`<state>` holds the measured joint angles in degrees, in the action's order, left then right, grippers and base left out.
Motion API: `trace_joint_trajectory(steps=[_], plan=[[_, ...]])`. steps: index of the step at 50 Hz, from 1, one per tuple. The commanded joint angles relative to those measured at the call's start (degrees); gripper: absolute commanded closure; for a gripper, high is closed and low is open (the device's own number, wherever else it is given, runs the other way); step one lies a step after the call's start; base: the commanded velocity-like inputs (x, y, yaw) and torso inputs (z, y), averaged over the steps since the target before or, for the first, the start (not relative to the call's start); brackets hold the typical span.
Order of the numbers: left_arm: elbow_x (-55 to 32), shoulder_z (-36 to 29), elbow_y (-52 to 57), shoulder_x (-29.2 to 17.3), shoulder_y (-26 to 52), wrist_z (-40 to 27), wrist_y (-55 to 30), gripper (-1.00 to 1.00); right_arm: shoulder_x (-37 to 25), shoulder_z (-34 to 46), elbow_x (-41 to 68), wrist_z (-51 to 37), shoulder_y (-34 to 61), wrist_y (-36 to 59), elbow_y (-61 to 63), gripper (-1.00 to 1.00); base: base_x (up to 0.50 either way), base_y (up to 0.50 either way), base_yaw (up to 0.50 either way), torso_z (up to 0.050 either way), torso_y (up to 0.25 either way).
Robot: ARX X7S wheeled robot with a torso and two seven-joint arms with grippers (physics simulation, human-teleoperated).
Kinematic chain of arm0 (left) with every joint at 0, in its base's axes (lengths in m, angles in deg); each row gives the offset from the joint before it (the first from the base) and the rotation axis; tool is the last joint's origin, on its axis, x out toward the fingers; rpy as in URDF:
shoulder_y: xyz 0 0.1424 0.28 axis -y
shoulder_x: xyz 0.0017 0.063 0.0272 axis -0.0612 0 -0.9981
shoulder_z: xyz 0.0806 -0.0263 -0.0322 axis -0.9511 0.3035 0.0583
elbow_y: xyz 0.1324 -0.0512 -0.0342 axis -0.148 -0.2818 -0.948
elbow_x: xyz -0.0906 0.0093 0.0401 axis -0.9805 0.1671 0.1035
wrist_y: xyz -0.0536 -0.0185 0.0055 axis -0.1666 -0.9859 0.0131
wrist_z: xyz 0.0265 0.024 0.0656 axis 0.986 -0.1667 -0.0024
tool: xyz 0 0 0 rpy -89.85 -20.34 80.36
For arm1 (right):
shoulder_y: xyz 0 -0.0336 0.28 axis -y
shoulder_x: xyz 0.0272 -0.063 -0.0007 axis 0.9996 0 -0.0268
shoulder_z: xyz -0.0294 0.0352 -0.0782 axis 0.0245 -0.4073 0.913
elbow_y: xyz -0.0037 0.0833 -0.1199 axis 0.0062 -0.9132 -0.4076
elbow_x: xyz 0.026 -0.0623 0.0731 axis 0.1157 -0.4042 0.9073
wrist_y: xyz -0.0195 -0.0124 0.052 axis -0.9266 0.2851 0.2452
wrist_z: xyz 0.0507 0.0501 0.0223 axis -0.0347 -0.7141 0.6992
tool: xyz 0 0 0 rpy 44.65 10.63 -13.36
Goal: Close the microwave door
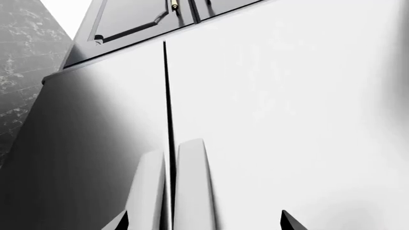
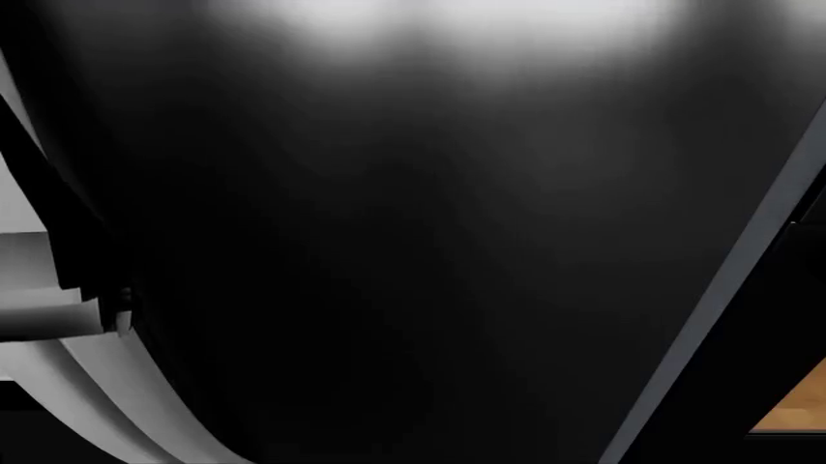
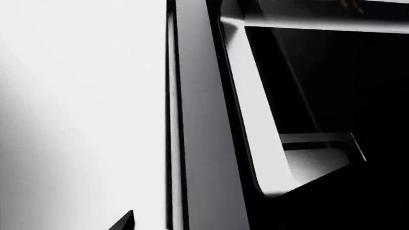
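Observation:
In the right wrist view the microwave (image 3: 255, 120) shows its light inner frame around a dark open cavity (image 3: 332, 96), so its door stands open. A dark glossy panel (image 2: 413, 271) fills the head view; I cannot tell whether it is the microwave door. My right gripper (image 3: 204, 225) is close in front of the microwave's grey edge strip (image 3: 204, 143). One of its fingertips (image 3: 124, 223) shows and the other is lost against the dark. My left gripper (image 1: 206, 223) is open and empty, its fingertips (image 1: 290, 221) wide apart. It faces two white handles (image 1: 191, 187), not the microwave.
Tall white double doors (image 1: 275, 105) with a dark seam fill the left wrist view, with a grey cabinet (image 1: 128, 19) beyond them and a marbled wall (image 1: 26, 62) to one side. A white surface (image 3: 76, 115) borders the microwave. A patch of wooden floor (image 2: 800, 401) shows at the head view's right.

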<state>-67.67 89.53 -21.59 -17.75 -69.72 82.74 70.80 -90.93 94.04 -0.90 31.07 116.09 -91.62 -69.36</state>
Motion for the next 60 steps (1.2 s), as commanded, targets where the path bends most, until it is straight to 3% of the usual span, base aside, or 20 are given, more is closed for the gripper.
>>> trace_joint_trajectory(steps=[1, 60], plan=[[0.2, -0.2, 0.0, 0.0, 0.5, 0.0, -0.3, -1.00, 1.3, -0.9, 1.2, 2.2, 1.9, 2.4, -2.3, -1.00, 0.00, 0.00, 0.00, 0.000, 0.000], [0.9, -0.4, 0.0, 0.0, 1.0, 0.2, -1.2, -1.00, -2.1, -4.0, 5.5, 2.2, -3.8, -2.9, -5.4, -1.00, 0.00, 0.00, 0.00, 0.000, 0.000]])
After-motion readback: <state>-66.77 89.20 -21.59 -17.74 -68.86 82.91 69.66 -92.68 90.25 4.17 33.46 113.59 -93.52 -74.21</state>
